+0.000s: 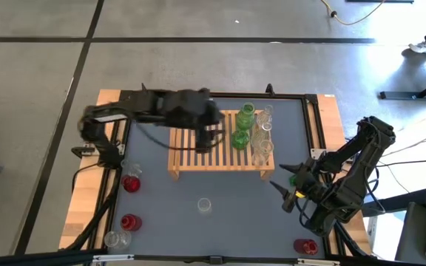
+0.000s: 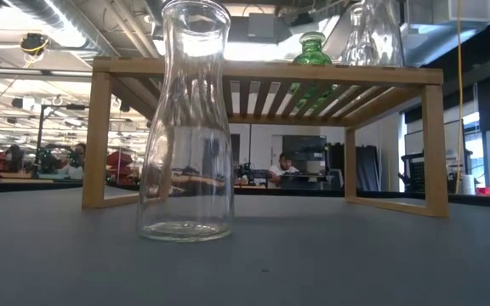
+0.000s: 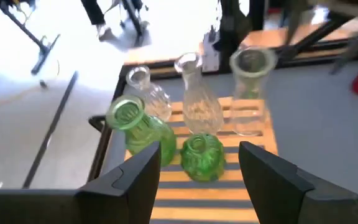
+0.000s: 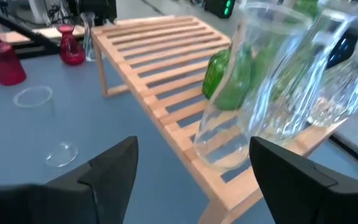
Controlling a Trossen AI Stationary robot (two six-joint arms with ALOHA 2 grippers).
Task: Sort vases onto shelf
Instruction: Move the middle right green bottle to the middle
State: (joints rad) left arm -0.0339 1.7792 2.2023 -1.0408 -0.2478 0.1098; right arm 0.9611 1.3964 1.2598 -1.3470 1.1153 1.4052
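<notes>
Grey tabletop, wooden shelf (image 1: pixel 220 148) at its middle.
You see green vases (image 1: pixel 243 125) and clear vases (image 1: pixel 262 140) standing together at its right end; left gripper (image 3: pixel 197 165) hovers over the slats, fingers apart, right gripper (image 1: pixel 283 186) spread, empty.

We see the shelf (image 1: pixel 198 151) as light, unpainted wood with a smooth, matt finish across its slats and legs. The green vases (image 3: pixel 143 129) are glossy, see-through tinted glass, one with a ribbed-looking belly. The clear vases (image 3: pixel 199 102) are colourless glass, shiny, some with faceted or rippled walls; the clear carafe (image 2: pixel 185 123) standing on the table is plain smooth glass. The red vases (image 4: pixel 71 46) look like glossy tinted glass too. The table (image 2: pixel 356 263) has a matt grey-blue top, possibly a mat, edged in pale wood. Both grippers' fingers (image 4: pixel 114 168) appear matt black plastic.
</notes>
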